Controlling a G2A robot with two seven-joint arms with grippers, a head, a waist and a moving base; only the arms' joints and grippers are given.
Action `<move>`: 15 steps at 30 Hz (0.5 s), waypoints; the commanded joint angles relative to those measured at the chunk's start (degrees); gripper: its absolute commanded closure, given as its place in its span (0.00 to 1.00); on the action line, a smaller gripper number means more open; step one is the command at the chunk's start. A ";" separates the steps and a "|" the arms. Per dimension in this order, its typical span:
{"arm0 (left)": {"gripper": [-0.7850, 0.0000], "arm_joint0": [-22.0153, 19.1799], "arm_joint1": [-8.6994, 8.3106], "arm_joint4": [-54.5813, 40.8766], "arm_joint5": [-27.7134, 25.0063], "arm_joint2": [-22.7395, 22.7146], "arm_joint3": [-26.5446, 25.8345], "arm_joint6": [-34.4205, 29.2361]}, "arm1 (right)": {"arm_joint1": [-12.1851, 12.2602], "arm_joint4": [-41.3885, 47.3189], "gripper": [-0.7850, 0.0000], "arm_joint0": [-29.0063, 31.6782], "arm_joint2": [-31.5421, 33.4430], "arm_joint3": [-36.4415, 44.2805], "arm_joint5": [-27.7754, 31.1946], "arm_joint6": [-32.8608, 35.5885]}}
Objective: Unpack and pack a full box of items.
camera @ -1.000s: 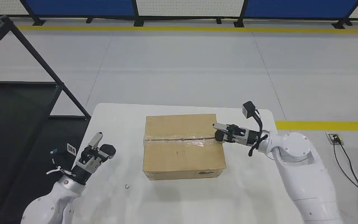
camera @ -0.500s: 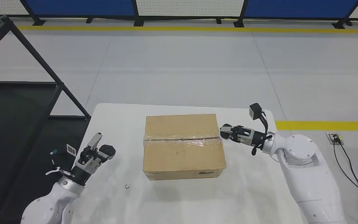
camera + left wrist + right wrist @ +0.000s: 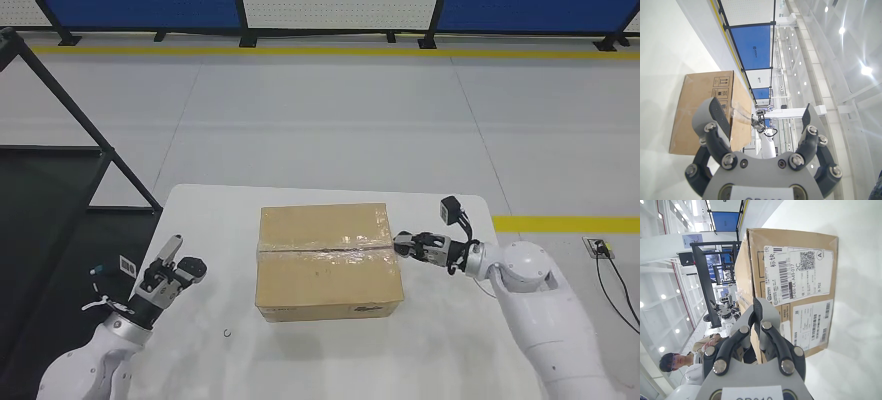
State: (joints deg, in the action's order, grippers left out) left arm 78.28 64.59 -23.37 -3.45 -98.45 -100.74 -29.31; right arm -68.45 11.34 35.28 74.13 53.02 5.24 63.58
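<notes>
While the cardboard box (image 3: 328,262) sits closed near the middle of the white worktop (image 3: 440,340), one arm is at each of its ends. Clear tape (image 3: 325,245), wrinkled and glossy, runs across the box's top along the seam between the flaps and folds down over both ends.

The right tool (image 3: 400,244) is level with that seam at the box's right end, just beside the cardboard. From above I cannot tell whether it touches. Its fingers (image 3: 769,313) are pressed together, and nothing shows between them. Seen from the right wrist, this end of the box carries a large white shipping label (image 3: 797,272), and a second label (image 3: 810,323) is stuck beside it.

The left tool (image 3: 180,262) is over the worktop's left side, well apart from the box and pointing towards it. Its fingers (image 3: 715,109) are spread wide apart and hold nothing. From the left wrist, the box's left end shows printed handling symbols, and the right tool is visible far off at the opposite end of the taped seam.

A small dark ring-like thing (image 3: 228,332) lies on the worktop between the left arm and the box's near left corner. It touches neither of them.
</notes>
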 commanded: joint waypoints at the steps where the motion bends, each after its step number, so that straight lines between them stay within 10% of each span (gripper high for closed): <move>1: 0.00 -0.17 -0.01 0.19 0.15 0.22 -0.09 0.00 | -0.04 0.77 1.00 -0.30 -0.18 -1.41 0.90 0.19; 15: 0.00 -0.94 -0.10 1.25 0.66 1.02 0.38 0.45 | -0.59 3.98 1.00 -2.20 -2.62 -7.85 4.18 2.38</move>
State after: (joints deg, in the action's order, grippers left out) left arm 77.42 64.49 -22.20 -2.84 -97.53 -100.42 -28.98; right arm -68.97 15.27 33.31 71.81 45.67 9.30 65.75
